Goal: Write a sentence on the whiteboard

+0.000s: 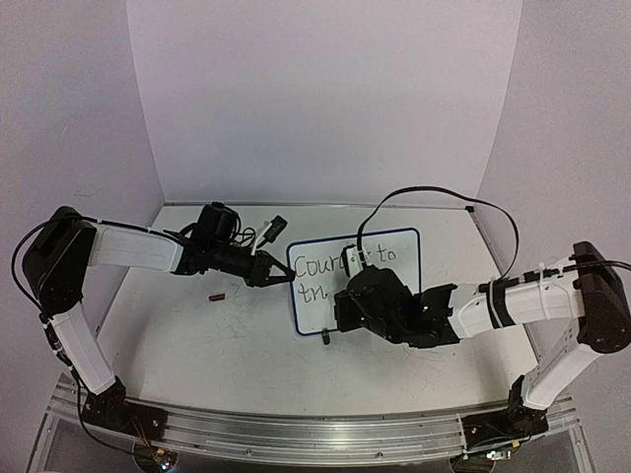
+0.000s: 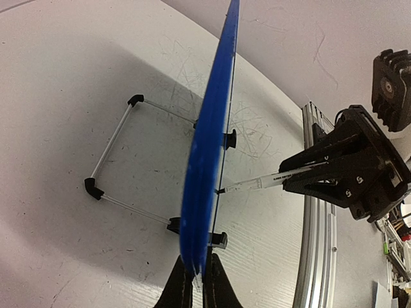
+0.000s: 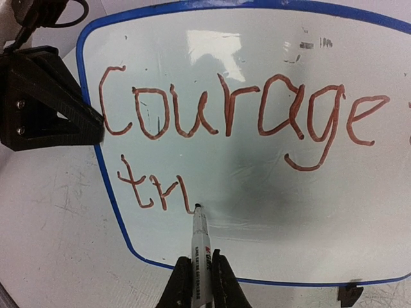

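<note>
The whiteboard (image 1: 394, 286) stands upright mid-table on its black feet (image 2: 231, 138), blue-framed. In the left wrist view the whiteboard (image 2: 212, 128) shows edge-on. My left gripper (image 1: 281, 279) is shut on its left edge, with the same left gripper (image 2: 198, 277) pinching the blue frame. The sentence (image 3: 237, 109) reads "Courage" in reddish-brown, with "tr" and a fresh stroke (image 3: 154, 189) below; the overhead view also shows "to". My right gripper (image 3: 200, 282) is shut on a white marker (image 3: 200, 240) whose tip (image 3: 197, 206) touches the board after the "r". That right gripper (image 1: 343, 296) hangs before the board's lower left.
A small brown cap-like piece (image 1: 217, 295) lies on the table left of the board. A wire stand (image 2: 115, 160) props the board from behind. The aluminium rail (image 1: 315, 434) runs along the near edge. A black cable (image 1: 424, 194) arcs over the board. Pale walls enclose the table.
</note>
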`<action>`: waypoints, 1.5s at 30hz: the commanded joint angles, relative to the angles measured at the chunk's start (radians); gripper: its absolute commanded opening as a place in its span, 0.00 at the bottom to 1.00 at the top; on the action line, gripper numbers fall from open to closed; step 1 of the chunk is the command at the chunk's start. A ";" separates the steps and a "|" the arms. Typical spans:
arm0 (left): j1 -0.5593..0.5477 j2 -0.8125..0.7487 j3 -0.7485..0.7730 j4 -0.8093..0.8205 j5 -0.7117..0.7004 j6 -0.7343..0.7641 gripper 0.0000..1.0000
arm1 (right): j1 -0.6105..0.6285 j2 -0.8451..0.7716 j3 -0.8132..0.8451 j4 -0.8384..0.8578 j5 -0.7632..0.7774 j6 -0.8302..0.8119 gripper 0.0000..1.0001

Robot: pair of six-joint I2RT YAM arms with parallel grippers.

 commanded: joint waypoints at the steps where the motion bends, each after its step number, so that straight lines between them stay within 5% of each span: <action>1: -0.025 0.002 0.016 -0.068 0.001 0.035 0.00 | -0.030 -0.023 0.047 0.009 0.072 -0.022 0.00; 45: -0.025 -0.001 0.018 -0.069 0.001 0.038 0.00 | -0.034 -0.014 0.071 0.019 0.057 -0.054 0.00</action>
